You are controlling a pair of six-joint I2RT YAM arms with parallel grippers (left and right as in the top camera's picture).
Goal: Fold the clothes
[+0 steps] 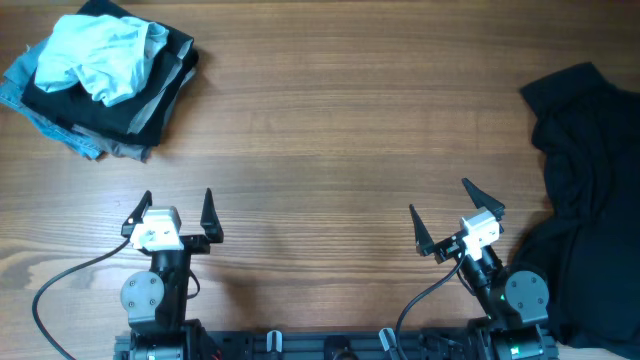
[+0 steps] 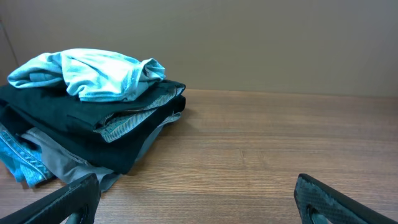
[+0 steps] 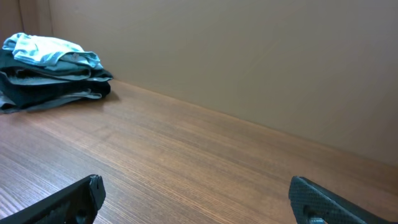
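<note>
- Left fingers (image 1: 209, 212) and right fingers (image 1: 419, 228) sit at the near edge of the bench (image 1: 330, 130), both spread wide and holding nothing.
- Pale blue garment lies crumpled on a folded stack (image 1: 150, 100) in the far left corner; a black garment (image 1: 585, 170) sprawls unfolded at the right edge.
- Step, as I judge it: the opening reach, no fold begun.
- Next move calls for pinching a loose garment's edge and drawing it mid-bench to spread flat.

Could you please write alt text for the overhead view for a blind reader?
A pile of clothes topped by a crumpled pale blue garment sits far left on a wooden table; a black garment lies at right. The left claw and right claw are open and empty.
</note>
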